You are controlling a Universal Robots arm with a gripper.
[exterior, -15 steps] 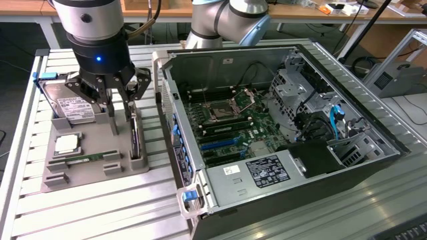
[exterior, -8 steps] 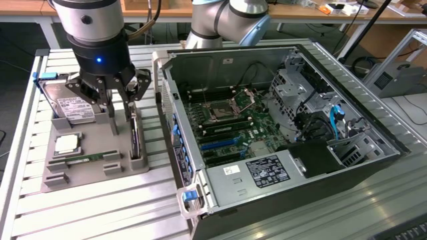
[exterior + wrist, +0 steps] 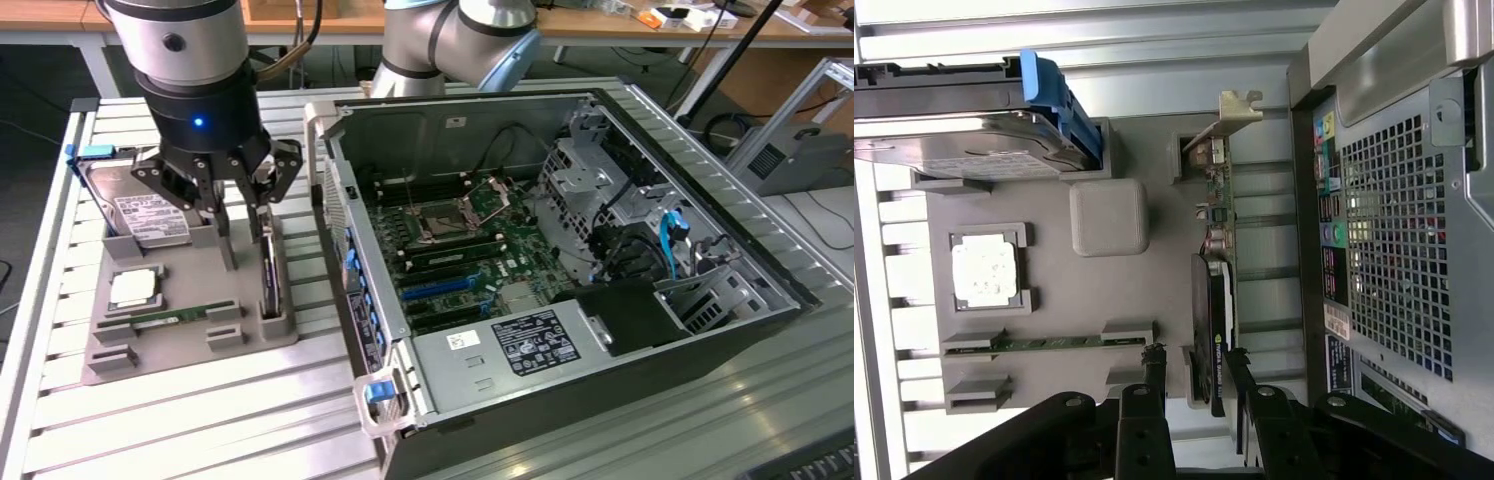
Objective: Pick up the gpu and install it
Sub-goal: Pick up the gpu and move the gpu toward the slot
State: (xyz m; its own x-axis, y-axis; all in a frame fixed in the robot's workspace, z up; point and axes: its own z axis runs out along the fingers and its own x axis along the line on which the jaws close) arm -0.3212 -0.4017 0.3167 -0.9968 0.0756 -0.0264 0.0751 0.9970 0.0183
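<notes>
A slatted metal table point(image 3: 200, 425) point(image 3: 1154, 60) carries the work, with desks and cables in the background at the far side. The gpu point(image 3: 271, 278) point(image 3: 1212, 335) stands on its long edge in a slot along the edge of a grey parts tray point(image 3: 174, 348) point(image 3: 1164, 290) that lies at the exterior view's left, its silver bracket at the far end. The gripper point(image 3: 244, 245) point(image 3: 1196, 352) hangs directly over the card, released, with its fingers spread and one fingertip down on each side of the dark board; it grasps nothing, and I cannot tell whether either tip touches the card. In the same tray, towards the exterior view's left, sit a green memory stick point(image 3: 180, 315) point(image 3: 1049, 342), a square processor point(image 3: 134, 287) point(image 3: 984, 270) and a hard drive point(image 3: 140, 205) point(image 3: 954, 150) at the far end. Just beside the tray, on the exterior view's right, lies an open computer case point(image 3: 441, 125) point(image 3: 1394, 220), motherboard exposed.
</notes>
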